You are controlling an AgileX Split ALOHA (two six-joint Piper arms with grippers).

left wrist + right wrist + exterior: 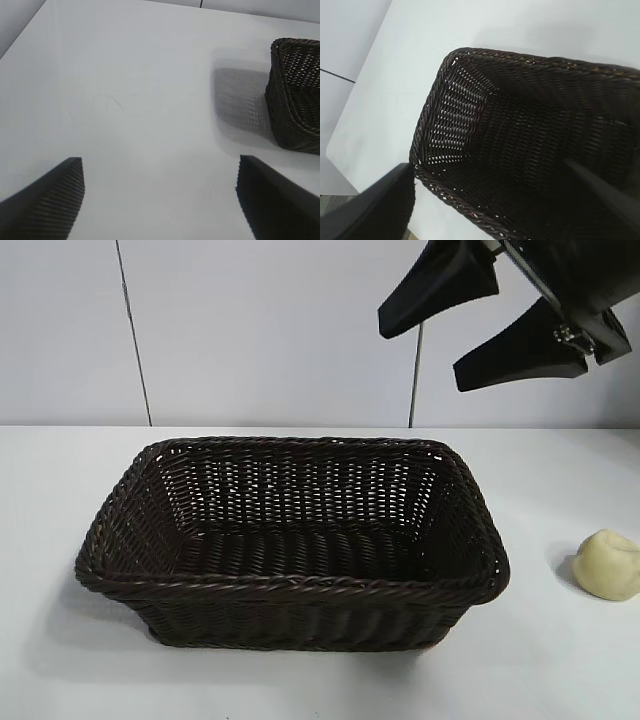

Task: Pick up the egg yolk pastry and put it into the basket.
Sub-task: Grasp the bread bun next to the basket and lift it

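Egg yolk pastry (609, 564) untouched, lying on the white table (560, 660) near the exterior view's right edge, apart from the basket (290, 585) and outside it. Right gripper (475, 325) high in the air at that view's upper right, above the basket's right end and well above the pastry; black fingers (440, 288) spread wide, nothing between them. From its wrist camera, both finger tips framing the basket's woven interior (530, 135), nothing visible inside it. Left gripper (160, 197) hanging over bare table beside the basket's end wall (295, 95), fingers (47, 205) likewise held wide apart with nothing gripped; out of sight in the exterior view. By count: one pastry, pale yellow and domed; one basket, dark brown wicker, rectangular, braided rim, sloping sides, sitting mid-table; two grippers. No brand, label or readable writing on pastry, basket, grippers or table. Behind the table, a pale wall (270, 330) crossed by two dark vertical lines.
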